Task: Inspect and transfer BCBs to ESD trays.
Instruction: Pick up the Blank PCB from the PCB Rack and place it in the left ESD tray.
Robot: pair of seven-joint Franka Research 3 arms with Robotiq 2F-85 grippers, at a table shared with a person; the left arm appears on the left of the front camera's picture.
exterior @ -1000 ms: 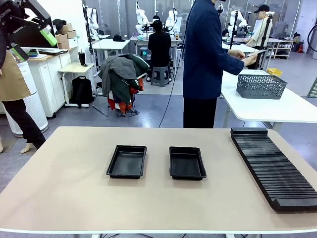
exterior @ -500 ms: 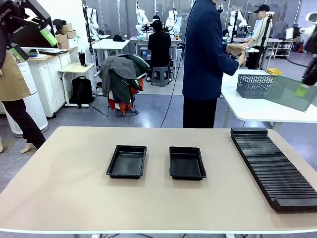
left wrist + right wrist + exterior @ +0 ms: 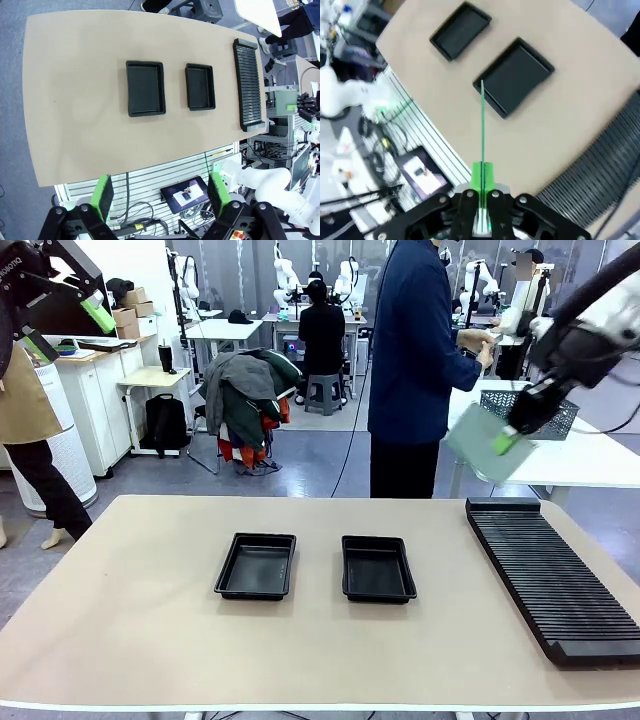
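One BCB (image 3: 475, 446) between closed right jaws

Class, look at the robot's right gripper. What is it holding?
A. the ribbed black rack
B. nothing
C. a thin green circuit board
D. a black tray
C: the right gripper is shut on a BCB, held in the air; the right wrist view shows it edge-on between the fingers.
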